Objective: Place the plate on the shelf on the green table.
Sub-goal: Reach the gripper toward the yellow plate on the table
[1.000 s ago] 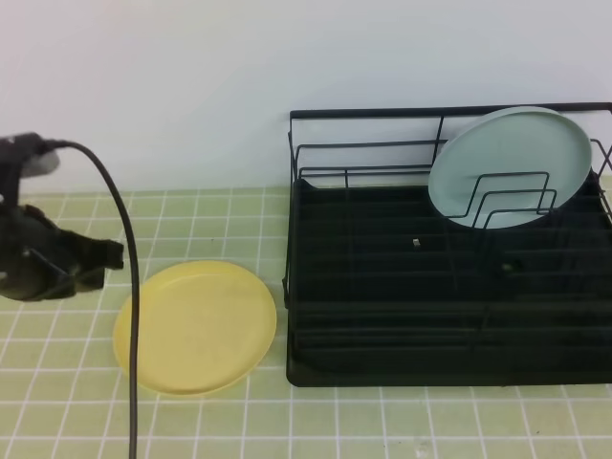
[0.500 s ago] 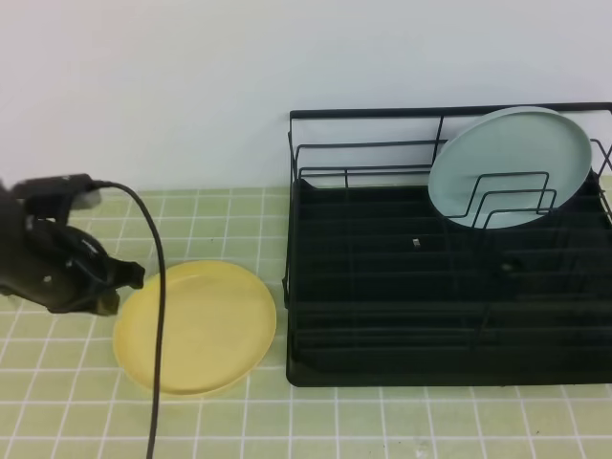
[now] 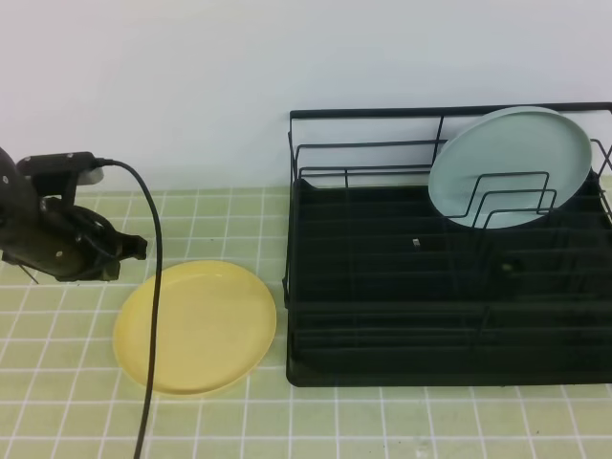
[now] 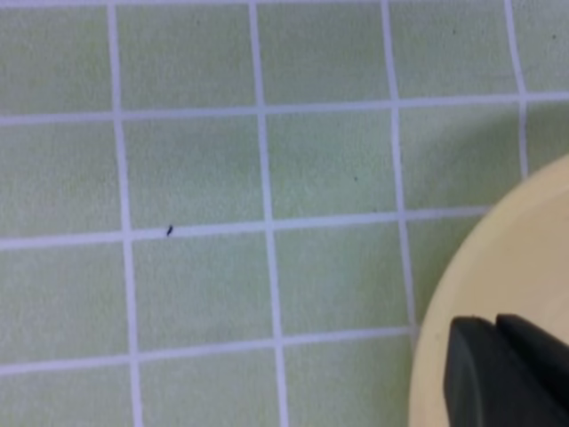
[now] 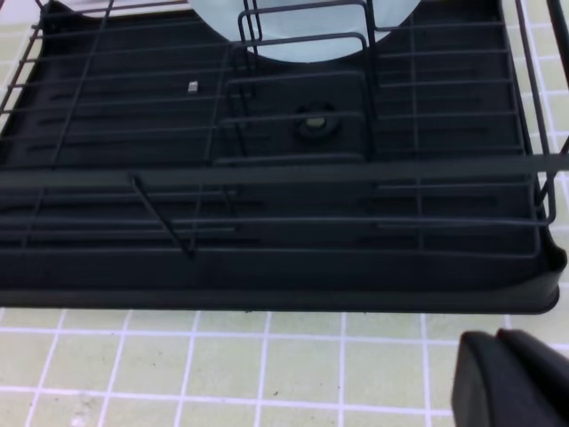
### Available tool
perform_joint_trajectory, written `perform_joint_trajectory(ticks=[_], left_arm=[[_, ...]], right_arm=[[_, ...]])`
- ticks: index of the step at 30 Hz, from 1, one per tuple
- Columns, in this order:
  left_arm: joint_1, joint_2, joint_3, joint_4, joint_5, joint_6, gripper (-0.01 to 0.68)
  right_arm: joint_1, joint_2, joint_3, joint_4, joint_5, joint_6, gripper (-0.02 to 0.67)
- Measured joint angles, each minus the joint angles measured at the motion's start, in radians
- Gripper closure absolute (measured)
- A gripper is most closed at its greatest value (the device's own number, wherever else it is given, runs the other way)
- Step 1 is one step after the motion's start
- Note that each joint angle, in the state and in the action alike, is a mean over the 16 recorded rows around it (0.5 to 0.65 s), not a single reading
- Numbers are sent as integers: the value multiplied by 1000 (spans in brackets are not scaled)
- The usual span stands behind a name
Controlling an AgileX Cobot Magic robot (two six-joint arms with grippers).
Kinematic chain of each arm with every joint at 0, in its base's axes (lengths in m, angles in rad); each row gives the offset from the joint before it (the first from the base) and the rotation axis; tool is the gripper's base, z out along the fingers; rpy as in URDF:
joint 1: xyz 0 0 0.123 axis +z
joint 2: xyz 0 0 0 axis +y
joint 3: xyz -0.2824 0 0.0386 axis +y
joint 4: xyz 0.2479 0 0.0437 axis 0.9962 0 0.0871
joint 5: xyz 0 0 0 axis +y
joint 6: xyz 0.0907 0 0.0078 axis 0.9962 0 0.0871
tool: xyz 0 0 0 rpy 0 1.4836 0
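We find the plate (image 3: 195, 327) lying flat on the table (image 3: 402, 421), just left of the shelf (image 3: 382, 316) and apart from its near wall. It has not been lifted; the whole placing step remains to be done.

The left tool (image 3: 129, 251) sits at the plate's 10 o'clock edge in the high view, its jaws closed together with nothing between them. From that tool, the plate's centre lies toward 4 o'clock, and the shelf lies beyond it toward 3 o'clock. In the left wrist view the closed tips (image 4: 508, 369) appear at the lower right, over the plate's pale rim (image 4: 462, 294); we cannot tell whether they touch it or hang just above.

The right tool (image 5: 511, 378) is also closed and empty. It shows only in its own wrist view, over bare tile in front of the shelf's near edge (image 5: 267, 298). We judge it to be well apart from the plate.

The plate is round, so no long axis governs the approach; what matters is the rim. We judge the left arm to be the nearer one, and that its jaws must open before any grip on the rim at 10 o'clock is possible.

A blue-green plate (image 3: 510, 164) already stands in the dividers at the shelf's far right. The slots to its left appear free.
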Motion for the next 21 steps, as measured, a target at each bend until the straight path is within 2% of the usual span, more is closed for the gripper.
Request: perform_joint_trajectory(ticks=[3, 6, 16, 21], left_arm=[[0, 3, 0, 2, -24, 1, 663], [1, 5, -2, 4, -34, 7, 626], [7, 20, -6, 19, 13, 28, 363], [9, 43, -7, 26, 63, 32, 280]], right_arm=[[0, 0, 0, 2, 0, 0, 652], [0, 0, 0, 5, 0, 0, 652], [0, 0, 0, 19, 0, 0, 652], [0, 0, 0, 25, 0, 0, 652]])
